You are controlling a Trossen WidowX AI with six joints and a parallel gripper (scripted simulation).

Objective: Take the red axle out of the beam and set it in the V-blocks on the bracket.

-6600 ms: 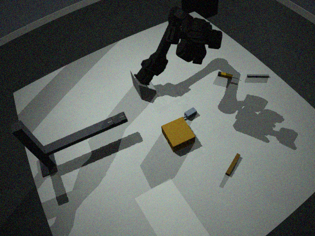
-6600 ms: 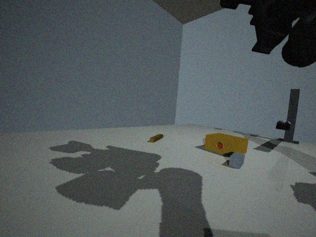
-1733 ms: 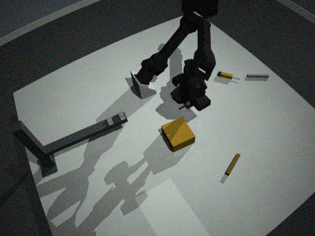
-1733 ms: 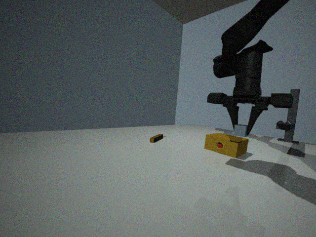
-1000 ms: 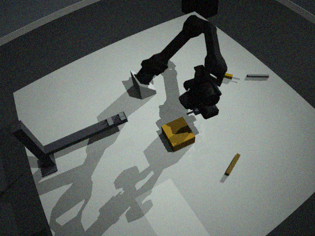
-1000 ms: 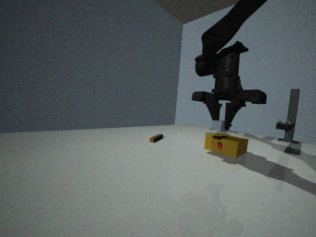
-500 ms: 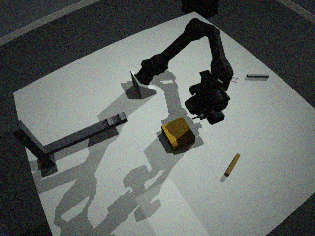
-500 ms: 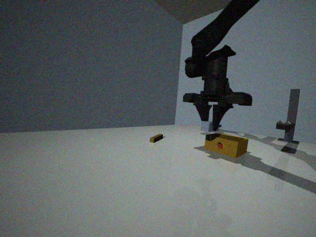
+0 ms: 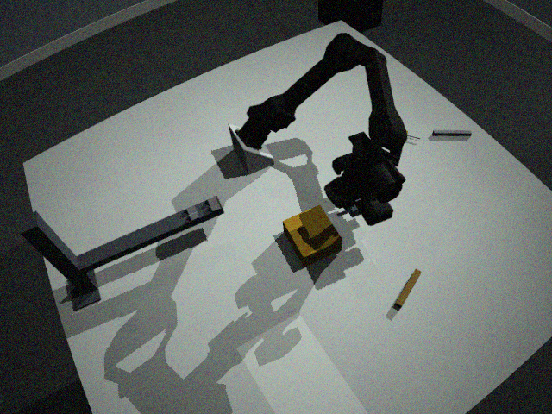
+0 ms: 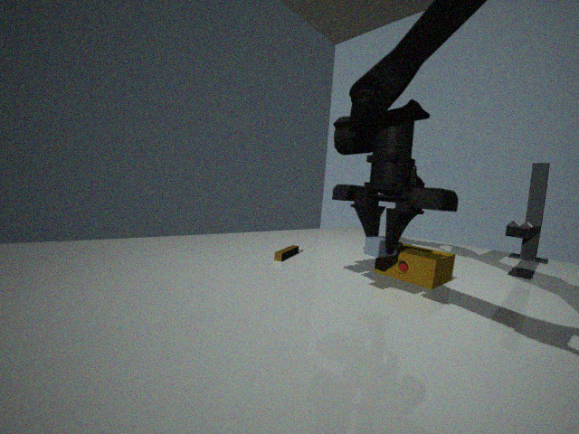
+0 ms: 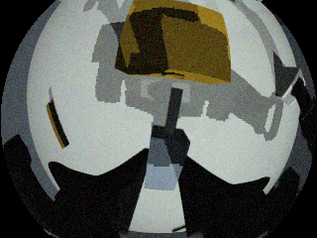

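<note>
The yellow beam (image 9: 296, 229) (image 10: 421, 268) (image 11: 198, 55) is a block on the table. The round red axle end (image 10: 403, 267) shows in its side in the exterior view; the rest of the axle is hidden inside. My gripper (image 9: 354, 209) (image 10: 380, 245) (image 11: 162, 155) is shut on a pale blue-grey tool (image 10: 373, 246) (image 11: 160, 178) with a thin dark pin (image 9: 342, 213) (image 11: 174, 106). The pin points at the beam's near side in the wrist view; whether it touches cannot be told. The V-blocks (image 9: 198, 210) (image 10: 519, 225) stand empty near the end of the bracket's long grey arm (image 9: 134, 238).
A small yellow bar (image 9: 408, 289) (image 10: 286, 253) (image 11: 56, 126) lies away from the beam. A grey bar (image 9: 451, 133) lies near the table's far edge, beside a thin-pronged item (image 9: 413, 138) mostly behind my arm. A grey angular piece (image 9: 242, 155) stands by the arm's base. The bracket's post (image 10: 537, 201) stands tall.
</note>
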